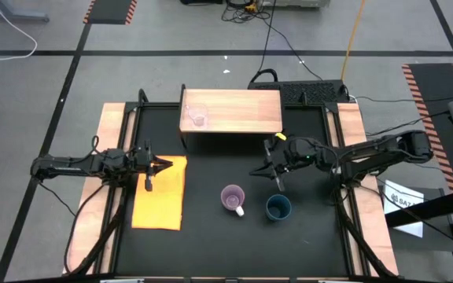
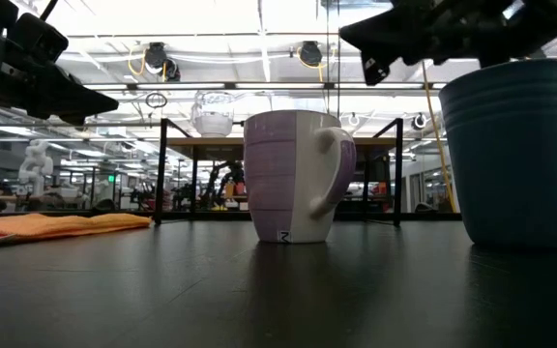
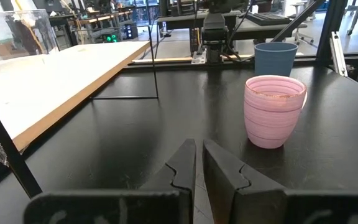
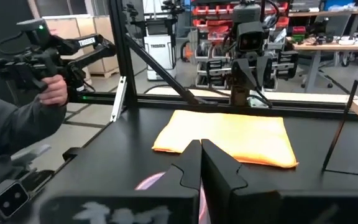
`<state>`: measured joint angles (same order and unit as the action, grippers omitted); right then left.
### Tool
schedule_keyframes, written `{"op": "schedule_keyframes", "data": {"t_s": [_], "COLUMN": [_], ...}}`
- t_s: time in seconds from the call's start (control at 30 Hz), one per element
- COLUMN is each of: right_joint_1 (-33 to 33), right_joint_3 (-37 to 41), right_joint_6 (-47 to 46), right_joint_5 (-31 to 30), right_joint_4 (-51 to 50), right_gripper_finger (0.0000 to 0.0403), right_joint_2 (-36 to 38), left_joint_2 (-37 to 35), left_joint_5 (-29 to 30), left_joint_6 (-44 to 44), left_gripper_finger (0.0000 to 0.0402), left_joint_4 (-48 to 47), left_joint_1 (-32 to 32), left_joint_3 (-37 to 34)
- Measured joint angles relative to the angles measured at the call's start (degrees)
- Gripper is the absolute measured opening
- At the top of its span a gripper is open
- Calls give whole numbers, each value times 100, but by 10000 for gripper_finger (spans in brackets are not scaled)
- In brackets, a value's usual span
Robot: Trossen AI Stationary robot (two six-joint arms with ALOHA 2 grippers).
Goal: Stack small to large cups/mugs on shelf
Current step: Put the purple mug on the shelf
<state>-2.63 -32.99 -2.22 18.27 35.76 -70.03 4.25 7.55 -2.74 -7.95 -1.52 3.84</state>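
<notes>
Already glass cup [image 1: 197, 117] on shelf [image 1: 242, 110] – both tools [image 1: 157, 165] [image 1: 263, 168] clenched, empty – purple mug [image 1: 232, 197] & teal cup [image 1: 278, 207] on table

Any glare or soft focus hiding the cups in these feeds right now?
Low view: bright ceiling lights behind wash out the glass cup on the shelf; purple mug sharp. High view: glass cup faint against pale wood. Right wrist view: purple mug only a pink blur behind the fingers.
</notes>
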Motion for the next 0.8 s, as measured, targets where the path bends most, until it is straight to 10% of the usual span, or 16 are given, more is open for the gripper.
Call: {"op": "schedule_keyframes", "data": {"t_s": [0.8], "right_joint_1": [9], "right_joint_3": [-2037], "right_joint_6": [-536], "right_joint_5": [189], "right_joint_4": [-2374], "right_gripper_finger": [0], "right_joint_2": [-1104], "left_joint_2": [-2], "left_joint_5": [-2], "left_joint_6": [-142], "left_gripper_finger": [33], "left_joint_4": [0], "left_joint_1": [-2], "left_joint_3": [0]}}
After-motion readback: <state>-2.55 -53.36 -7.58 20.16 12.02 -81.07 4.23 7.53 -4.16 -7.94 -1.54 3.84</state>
